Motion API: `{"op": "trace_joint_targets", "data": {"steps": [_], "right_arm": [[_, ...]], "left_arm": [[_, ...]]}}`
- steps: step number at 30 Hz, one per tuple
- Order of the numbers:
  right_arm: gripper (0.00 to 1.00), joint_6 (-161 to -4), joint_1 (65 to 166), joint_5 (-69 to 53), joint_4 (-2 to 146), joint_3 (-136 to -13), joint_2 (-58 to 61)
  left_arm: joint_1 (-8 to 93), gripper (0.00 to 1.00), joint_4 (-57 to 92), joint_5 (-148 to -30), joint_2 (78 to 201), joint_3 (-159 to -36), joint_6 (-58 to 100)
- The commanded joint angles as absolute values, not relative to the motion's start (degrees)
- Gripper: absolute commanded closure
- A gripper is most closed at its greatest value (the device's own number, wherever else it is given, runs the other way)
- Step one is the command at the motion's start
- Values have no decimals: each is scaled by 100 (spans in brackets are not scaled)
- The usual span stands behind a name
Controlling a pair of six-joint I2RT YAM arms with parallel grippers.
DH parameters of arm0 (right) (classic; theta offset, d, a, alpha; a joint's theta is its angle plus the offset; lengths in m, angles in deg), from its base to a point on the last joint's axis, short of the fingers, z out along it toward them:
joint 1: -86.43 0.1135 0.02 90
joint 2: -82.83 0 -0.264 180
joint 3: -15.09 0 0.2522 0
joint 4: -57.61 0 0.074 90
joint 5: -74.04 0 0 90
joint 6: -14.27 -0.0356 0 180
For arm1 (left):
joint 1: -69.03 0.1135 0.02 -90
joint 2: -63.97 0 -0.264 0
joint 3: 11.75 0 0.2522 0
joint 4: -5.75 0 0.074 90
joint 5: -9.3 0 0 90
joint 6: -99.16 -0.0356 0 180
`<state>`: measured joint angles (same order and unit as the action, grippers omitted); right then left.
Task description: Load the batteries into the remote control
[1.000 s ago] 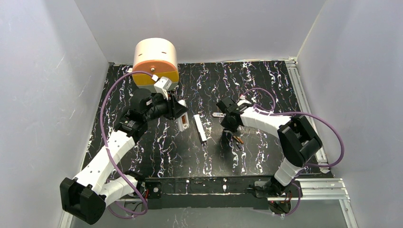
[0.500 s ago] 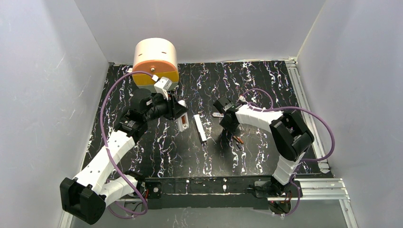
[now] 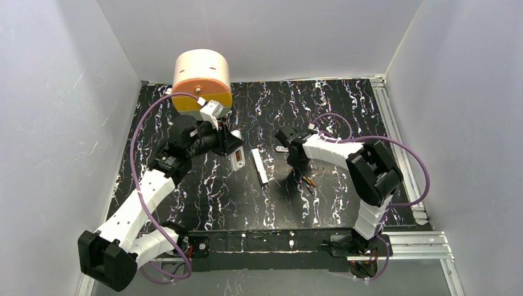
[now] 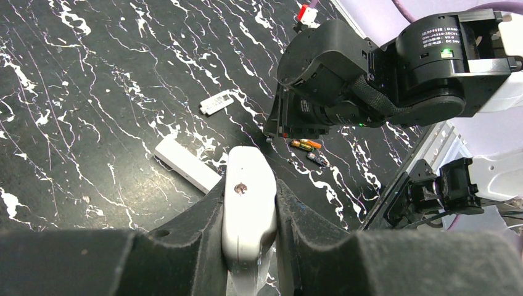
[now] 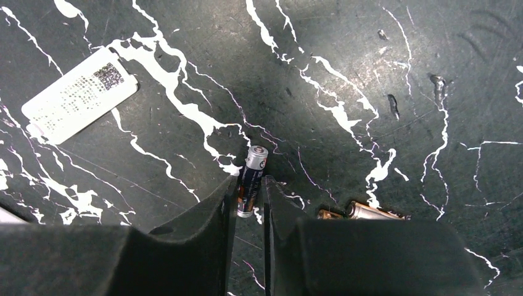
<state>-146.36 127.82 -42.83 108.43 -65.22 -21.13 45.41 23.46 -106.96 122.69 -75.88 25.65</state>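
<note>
Pretty sure about the step here: grabbing another battery; looks like one is loaded already. Clamping the remote control in the left fingers, shut tight on its two long sides, held up off the worktop left of the middle and toward the far edge; seen end-on from that wrist, but the top view shows the battery slot open. Pinching one battery between the right fingers about mid-worktop, a touch toward the right edge; closed down around it with apparent contact on both sides, bright metal end poking out past the tips. Leaving three more batteries flat on the worktop just beside. Also spotting a plain white bar lying between the two arms; maybe the slot cover, just guessing. Next up, probably: lifting the battery clear without rolling it out of the pinch; carrying it over to the remote; lining it up lengthwise with the slot and minding polarity; likely needs the left side to tilt the slot toward the right arm; tiny and round, so easy to slip or twist.
</note>
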Motion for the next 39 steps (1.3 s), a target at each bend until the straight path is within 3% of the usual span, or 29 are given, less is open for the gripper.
{"op": "trace_joint_targets", "data": {"steps": [1,8,14,24,39], "right_arm": [[73,-14284,12774,-4310,10700,-6450,-2310],[90,-13112,12780,-4058,9972,-6316,-2104],[95,-12400,12792,-4337,9804,-6327,-1234],[96,-11042,13016,-3590,8894,-5985,282],[93,-9903,14424,-3584,6939,-5396,1601]], "left_arm": [[4560,100,2310,-10685,12179,-7580,2532],[4558,100,2265,-10808,12488,-7587,2859],[4557,100,1902,-11237,13157,-7848,3723],[4565,100,1562,-11659,14180,-8205,5103],[4574,100,2775,-12233,14638,-8963,5143]]}}
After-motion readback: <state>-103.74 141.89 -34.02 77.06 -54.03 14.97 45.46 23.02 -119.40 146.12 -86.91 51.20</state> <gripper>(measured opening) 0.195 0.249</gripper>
